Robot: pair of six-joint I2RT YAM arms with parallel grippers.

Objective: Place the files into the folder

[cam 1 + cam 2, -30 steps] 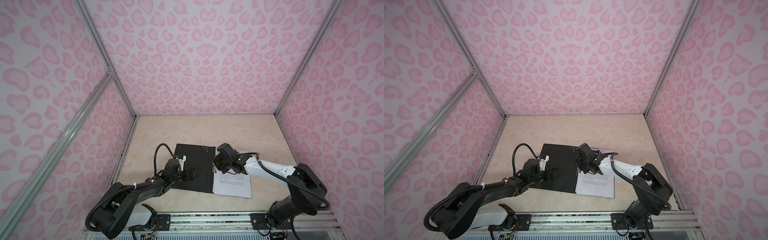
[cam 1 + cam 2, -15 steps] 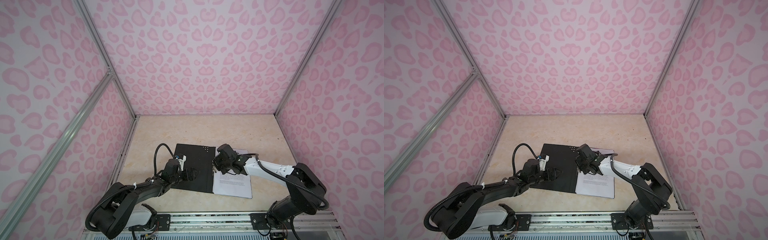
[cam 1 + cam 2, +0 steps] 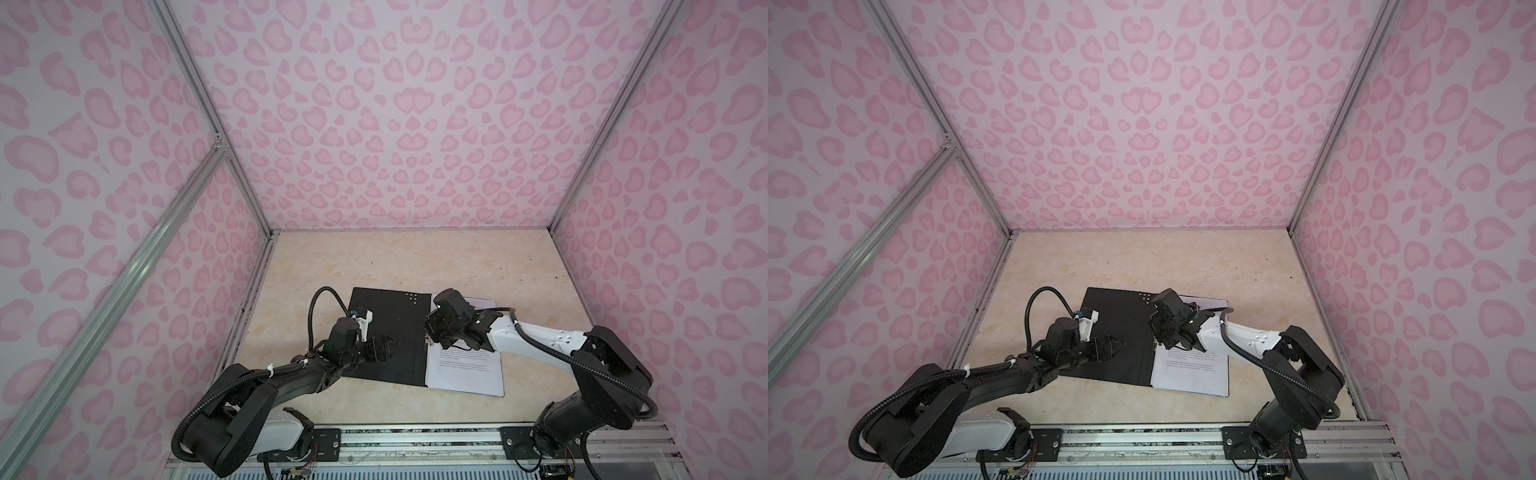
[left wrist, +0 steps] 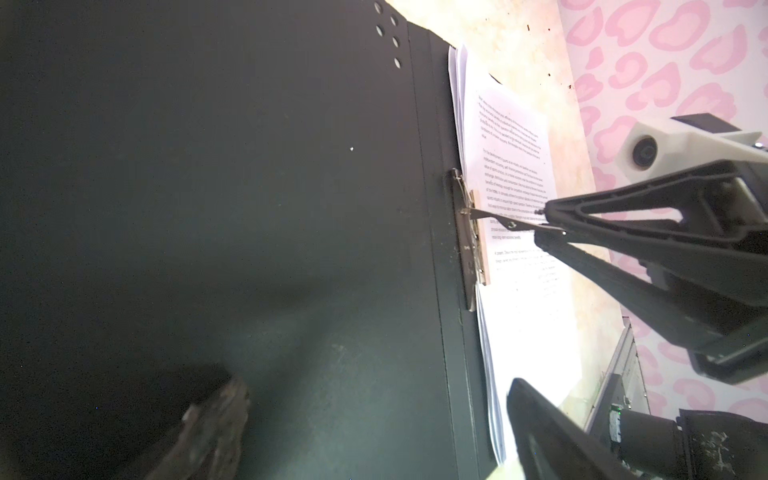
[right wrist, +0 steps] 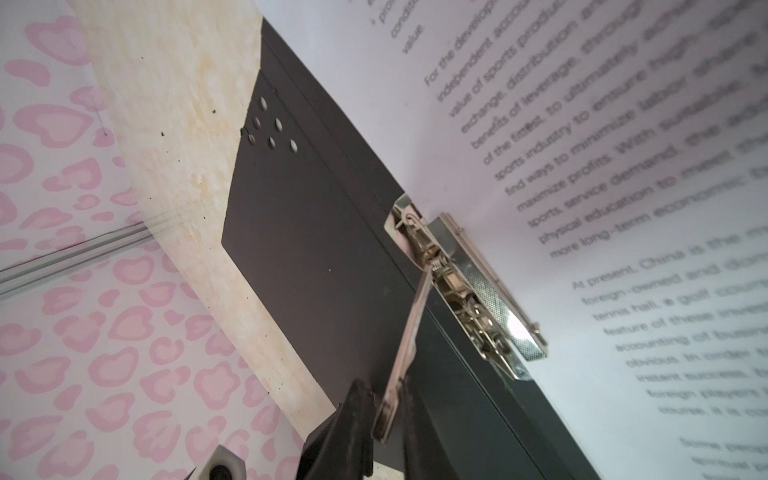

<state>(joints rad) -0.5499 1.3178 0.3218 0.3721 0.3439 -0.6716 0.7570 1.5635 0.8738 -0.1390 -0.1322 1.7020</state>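
Soft, even light filled both top views, with wide-angle stretch at the edges. In the left wrist view the files (image 4: 532, 332) glared white; the folder (image 4: 208, 187) lay dim, its near part seemingly out of focus.

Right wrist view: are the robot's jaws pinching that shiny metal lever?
Yes, the right gripper has its jaws closed on the tip of the clip lever on the folder.

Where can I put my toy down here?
Free: bare table between the folder and the back wall, and beside the files toward the right wall. Crowded: the front, where the left arm and right arm reach over them.
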